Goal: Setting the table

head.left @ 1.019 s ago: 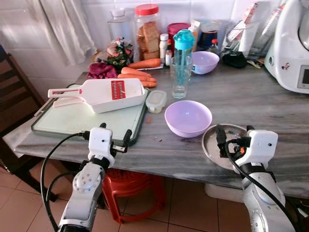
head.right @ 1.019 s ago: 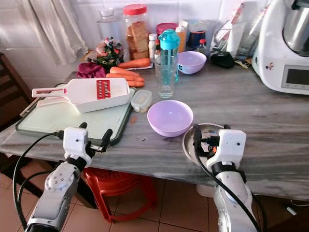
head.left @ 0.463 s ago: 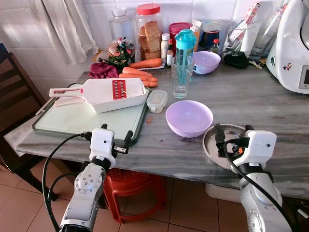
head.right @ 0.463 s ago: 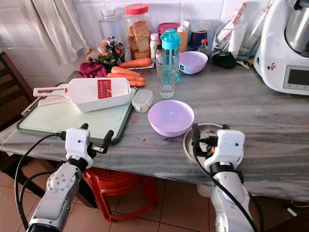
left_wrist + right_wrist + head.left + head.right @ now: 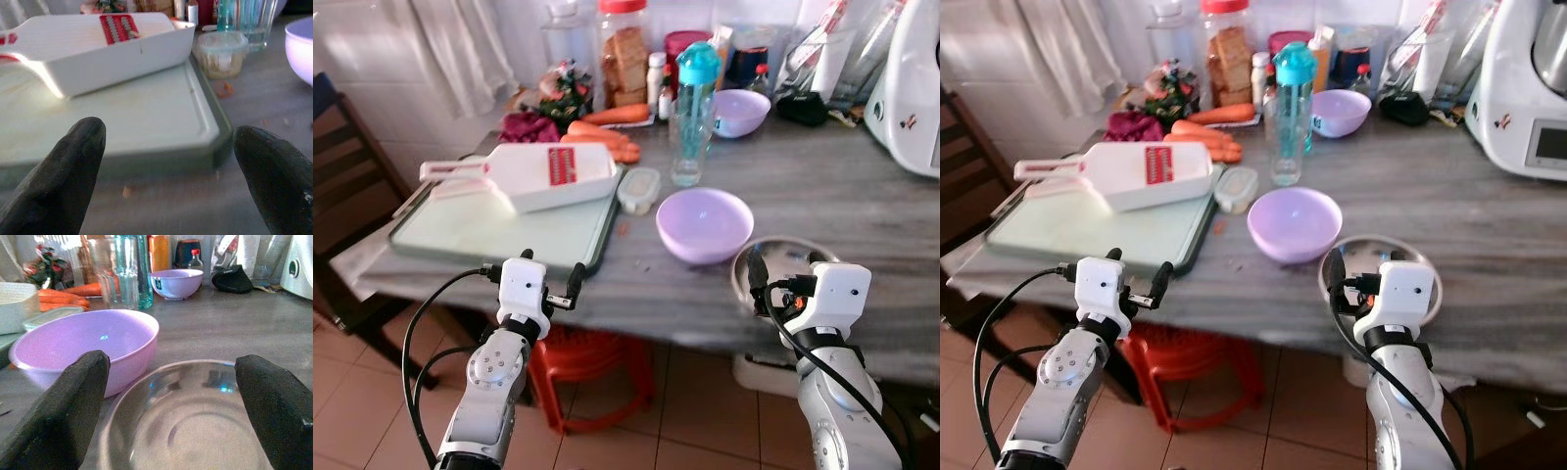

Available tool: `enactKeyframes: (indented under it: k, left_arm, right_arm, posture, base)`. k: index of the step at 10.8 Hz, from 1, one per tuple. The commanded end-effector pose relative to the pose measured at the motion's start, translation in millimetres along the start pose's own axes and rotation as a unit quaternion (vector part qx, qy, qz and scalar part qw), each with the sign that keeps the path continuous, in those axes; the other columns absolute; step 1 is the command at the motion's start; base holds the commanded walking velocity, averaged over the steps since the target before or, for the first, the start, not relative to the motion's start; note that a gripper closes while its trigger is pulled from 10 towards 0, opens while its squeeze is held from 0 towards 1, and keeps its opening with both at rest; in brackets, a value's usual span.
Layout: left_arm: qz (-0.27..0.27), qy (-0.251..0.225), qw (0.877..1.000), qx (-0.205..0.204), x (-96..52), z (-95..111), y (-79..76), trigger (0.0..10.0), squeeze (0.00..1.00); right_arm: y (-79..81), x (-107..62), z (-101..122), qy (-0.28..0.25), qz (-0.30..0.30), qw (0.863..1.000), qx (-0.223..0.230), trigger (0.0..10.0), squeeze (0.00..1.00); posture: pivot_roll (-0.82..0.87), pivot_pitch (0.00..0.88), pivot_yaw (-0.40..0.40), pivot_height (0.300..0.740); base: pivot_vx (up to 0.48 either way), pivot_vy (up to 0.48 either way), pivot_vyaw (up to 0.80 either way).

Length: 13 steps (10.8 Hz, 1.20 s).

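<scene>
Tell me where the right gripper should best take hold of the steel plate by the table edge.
Probably the near rim of the steel plate, from the table's front edge. It lies flat and shallow, with the purple bowl close beside it. The open right gripper already faces that rim, so one finger could slip under it.

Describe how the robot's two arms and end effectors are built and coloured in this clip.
Both arms are silver-grey metal with round bolted joints. Each carries a white boxy wrist housing and two long black fingers. The left end effector has a black cable looping from its wrist; the right end effector has a black cable and a small orange-red detail on the housing.
</scene>
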<state>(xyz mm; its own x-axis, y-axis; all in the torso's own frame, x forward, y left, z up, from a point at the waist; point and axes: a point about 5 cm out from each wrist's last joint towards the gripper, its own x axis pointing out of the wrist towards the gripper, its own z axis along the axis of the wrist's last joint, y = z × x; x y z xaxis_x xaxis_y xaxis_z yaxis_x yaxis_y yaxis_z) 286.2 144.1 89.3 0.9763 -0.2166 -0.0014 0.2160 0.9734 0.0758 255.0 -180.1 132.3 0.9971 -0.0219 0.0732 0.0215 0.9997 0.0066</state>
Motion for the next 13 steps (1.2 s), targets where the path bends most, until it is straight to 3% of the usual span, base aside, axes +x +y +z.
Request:
enactKeyframes:
  k: [1,13]
  left_arm:
    - [0.005,0.000,1.000,0.008,0.5,0.2,3.0,10.0,0.00]
    - [-0.014,0.001,1.000,0.008,2.5,-2.5,-5.4,10.0,0.00]
  right_arm:
    - [2.5,0.6,0.8,-0.005,0.004,1.000,0.001,10.0,0.00]
    - [7.4,7.1,-0.7,-0.010,-0.004,1.000,0.020,10.0,0.00]
  posture:
    - [-0.01,0.000,0.100,0.740]
    - [-0.01,0.000,0.096,0.740]
  base:
    - [-0.292,0.000,0.00]
    - [-0.297,0.000,0.00]
